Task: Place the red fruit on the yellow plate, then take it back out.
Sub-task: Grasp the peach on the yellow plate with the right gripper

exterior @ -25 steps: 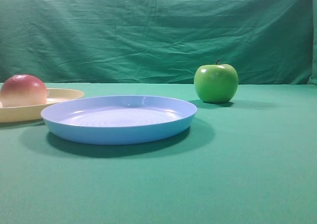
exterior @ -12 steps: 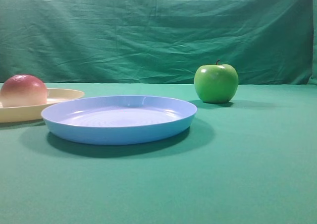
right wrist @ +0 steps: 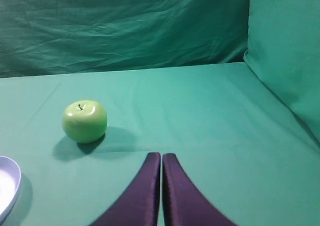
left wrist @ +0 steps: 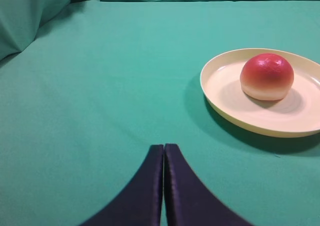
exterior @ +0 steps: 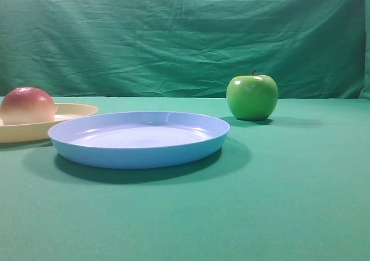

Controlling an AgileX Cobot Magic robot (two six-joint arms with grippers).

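Observation:
The red fruit (exterior: 26, 105) rests on the yellow plate (exterior: 69, 112) at the far left of the exterior view. In the left wrist view the red fruit (left wrist: 266, 76) sits right of centre inside the yellow plate (left wrist: 225, 97), up and to the right of my left gripper (left wrist: 164, 147). That gripper is shut with nothing in it, well short of the plate. My right gripper (right wrist: 161, 156) is shut and empty too, over bare cloth. Neither gripper shows in the exterior view.
A larger light blue plate (exterior: 139, 137) lies in the middle of the green cloth, its edge (right wrist: 7, 186) at the right wrist view's lower left. A green apple (exterior: 252, 96) stands back right; the apple (right wrist: 84, 120) is left of my right gripper. Green backdrop folds close off the sides.

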